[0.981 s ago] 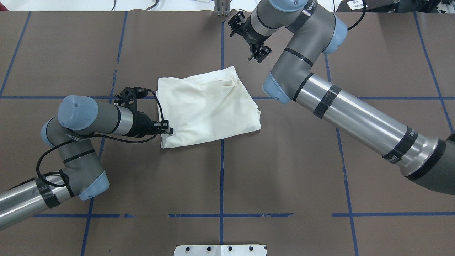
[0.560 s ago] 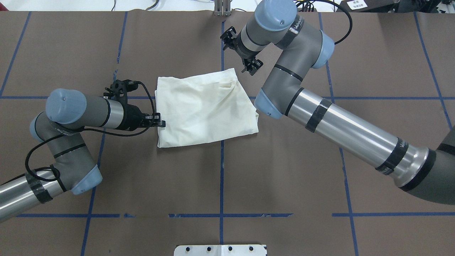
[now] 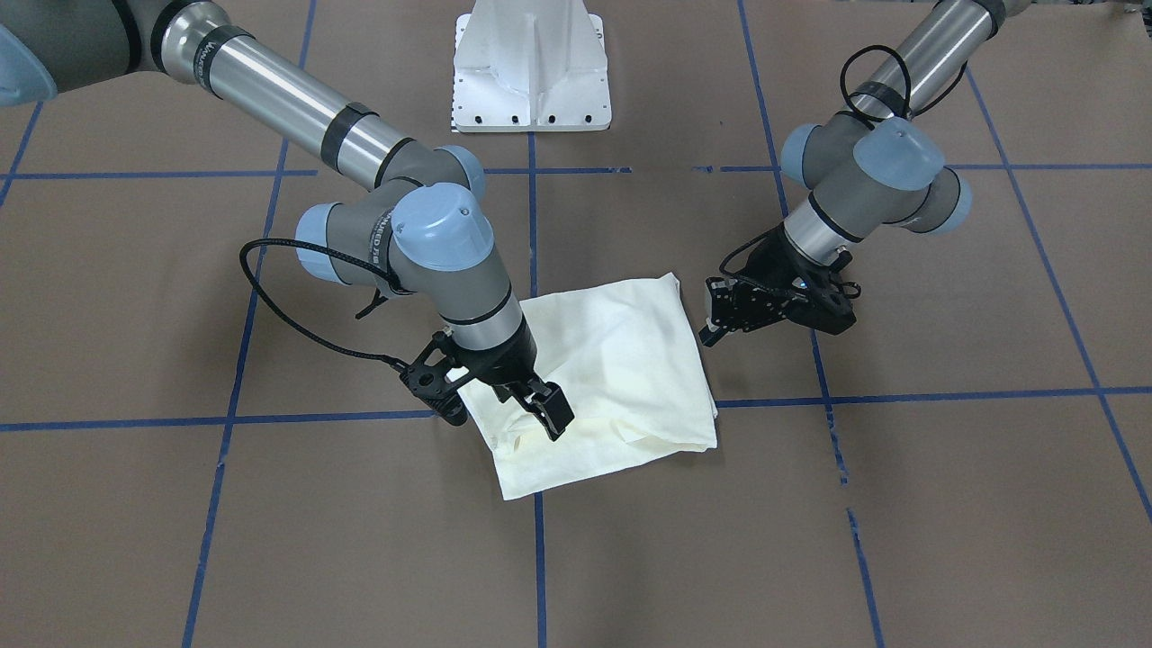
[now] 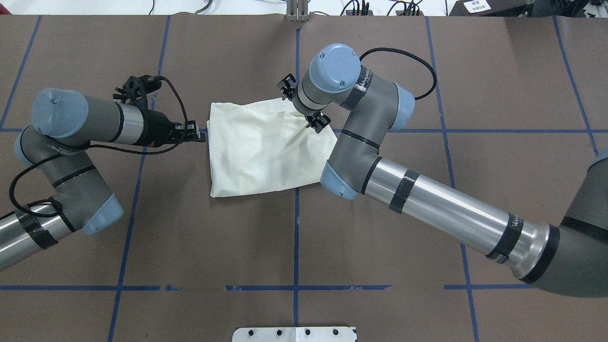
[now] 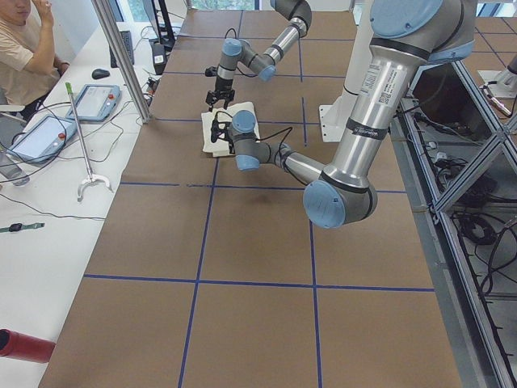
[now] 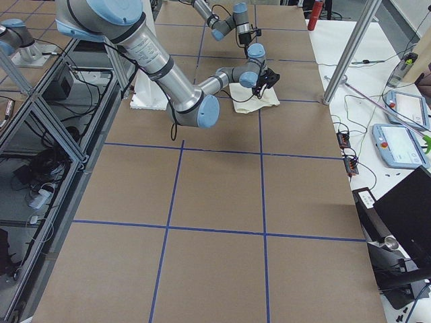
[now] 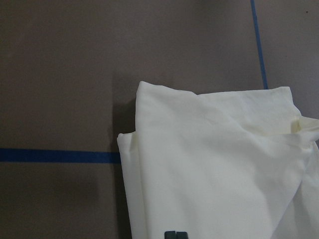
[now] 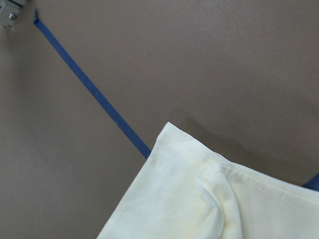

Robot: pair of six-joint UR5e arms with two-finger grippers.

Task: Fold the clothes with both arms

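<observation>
The left gripper (image 4: 199, 137) has its fingertips (image 7: 170, 234) pressed together with nothing between them. They are low and just beside the shirt (image 4: 261, 152) at its far left corner, and I cannot tell whether they touch the edge. The right gripper (image 4: 317, 121) has its fingers wide open, as far as the front view shows. It grips nothing and is poised over the rumpled far right corner, where a hem and a small pucker of cloth show in its wrist camera.

The shirt lies flat on the brown table (image 4: 237, 247), plain cream side up, with no print visible. It sits beyond the middle, mostly on the left arm's side, and its right part overlaps the blue tape line (image 4: 296, 228) that runs down the centre.

The folding looks largely done. The sleeves are tucked away and the shirt is a compact, roughly square packet of several layers. The edges do not line up, though — the far left corner shows stepped layers and the far right corner is creased. What is left is probably one more fold across the packet, or just squaring up those two far corners, with a gripper placed at each.
</observation>
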